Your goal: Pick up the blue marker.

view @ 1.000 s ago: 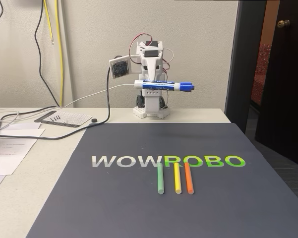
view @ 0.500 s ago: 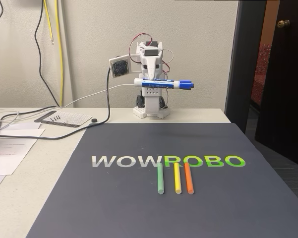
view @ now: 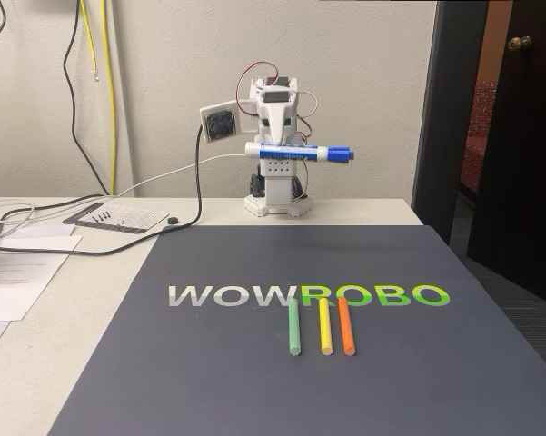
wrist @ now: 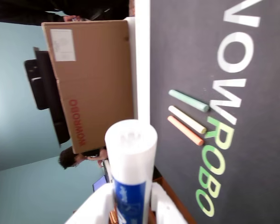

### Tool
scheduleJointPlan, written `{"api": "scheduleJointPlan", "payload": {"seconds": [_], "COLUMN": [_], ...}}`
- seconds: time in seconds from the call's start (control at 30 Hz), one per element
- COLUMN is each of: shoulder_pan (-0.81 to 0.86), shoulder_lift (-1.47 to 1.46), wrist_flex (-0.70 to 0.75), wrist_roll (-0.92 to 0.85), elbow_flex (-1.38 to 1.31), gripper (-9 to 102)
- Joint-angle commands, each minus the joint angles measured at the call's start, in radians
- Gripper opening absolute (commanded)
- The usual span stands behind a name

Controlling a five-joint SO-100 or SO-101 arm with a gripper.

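— Plain beige wall behind, cables hanging down it, and a dark mat [view: 291, 363] printed WOWROBO laid over the pale tabletop [view: 64, 327]. Where has the blue marker [view: 298, 153] got to?

— Up in the air, at the far end of the tabletop. The small white arm [view: 275, 173] is folded back over its base, and its pincer [view: 274, 148] is clamped on the barrel from above, nearer the butt than the cap. Nothing under the marker touches it; it hangs clear above the arm's base.

— So the pick is done?

— As I judge it, the lift is finished and the step in hand is simply holding. All the next move seems to call for is a steady grip and no sudden swing, since most of the length sticks out to one side.

— Which way does it lie?

— Level, or nearly. In the fixed view its long axis runs straight across, the white butt to the left, the blue cap to the right, pointing at the dark doorway. In the wrist view I look straight along the barrel: the round white butt of the marker [wrist: 130, 154] fills the foreground, with the white fingers [wrist: 165, 205] pressed on either side of the blue label.

— And the three thin sticks?

— The green stick [view: 293, 327], the yellow stick [view: 324, 326] and the orange stick [view: 345, 326] lie side by side on the mat, well apart from the arm, untouched.
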Motion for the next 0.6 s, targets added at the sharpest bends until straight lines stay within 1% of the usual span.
{"api": "scheduleJointPlan", "payload": {"seconds": [0.0,0.57], "shoulder_pan": [0.002,0.0], "shoulder_lift": [0.058,0.058], "wrist_flex": [0.011,0.002], "wrist_roll": [-0.006,-0.006], "elbow_flex": [0.005,0.005], "gripper": [0,0]}}
